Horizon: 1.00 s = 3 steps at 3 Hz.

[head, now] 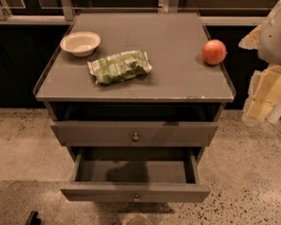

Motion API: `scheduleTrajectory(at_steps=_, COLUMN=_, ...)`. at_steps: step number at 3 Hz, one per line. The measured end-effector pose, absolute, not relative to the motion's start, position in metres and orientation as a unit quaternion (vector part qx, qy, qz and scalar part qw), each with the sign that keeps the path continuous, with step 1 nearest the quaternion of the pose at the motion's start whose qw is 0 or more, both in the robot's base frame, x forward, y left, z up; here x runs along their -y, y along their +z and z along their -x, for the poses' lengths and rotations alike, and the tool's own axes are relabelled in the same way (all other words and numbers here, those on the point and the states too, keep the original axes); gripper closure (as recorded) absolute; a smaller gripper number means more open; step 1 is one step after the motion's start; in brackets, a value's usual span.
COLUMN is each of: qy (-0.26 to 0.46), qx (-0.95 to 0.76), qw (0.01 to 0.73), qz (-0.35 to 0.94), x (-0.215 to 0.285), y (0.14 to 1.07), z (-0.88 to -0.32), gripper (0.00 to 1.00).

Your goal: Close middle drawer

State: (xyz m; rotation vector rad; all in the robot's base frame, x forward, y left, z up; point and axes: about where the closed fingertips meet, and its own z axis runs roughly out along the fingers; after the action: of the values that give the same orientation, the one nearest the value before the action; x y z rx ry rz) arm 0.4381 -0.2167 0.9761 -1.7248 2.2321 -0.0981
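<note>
The middle drawer (135, 191) is pulled far out of the grey-brown cabinet, and its empty inside (131, 168) shows. Its low front carries a small round knob (136, 198). Above it, the taller-fronted top drawer (107, 133) with the same kind of knob (135, 137) stands slightly out under the cabinet top. The third drawer is hidden below. My arm (276, 32) hangs at the right edge of the view. My gripper (262, 108) is beside the cabinet's right side, higher than the cabinet top, and touches nothing.
On the cabinet top (178, 78) lie a white bowl (80, 43) at the back left, a green snack bag (120, 66) in the middle and a red apple (214, 52) at the right edge. Speckled floor (253, 172) surrounds the cabinet. A dark object (33, 217) sits at the bottom left.
</note>
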Motion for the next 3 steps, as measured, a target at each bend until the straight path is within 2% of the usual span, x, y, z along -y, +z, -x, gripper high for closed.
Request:
scheduleTrajectory(at_steps=1, qy=-0.035, qx=-0.780, qw=0.168, qz=0.602, x=0.217, y=0.969, z=-0.437, gripper=0.00)
scheduleTrajectory(at_steps=2, qy=0.003, qx=-0.774, qw=0.192, qz=0.603, x=0.211, y=0.926, z=-0.423, gripper=0.00)
scheduleTrajectory(at_steps=3, qy=0.091, qx=-0.780, qw=0.227, qz=0.576, x=0.203, y=0.839, z=-0.403, gripper=0.00)
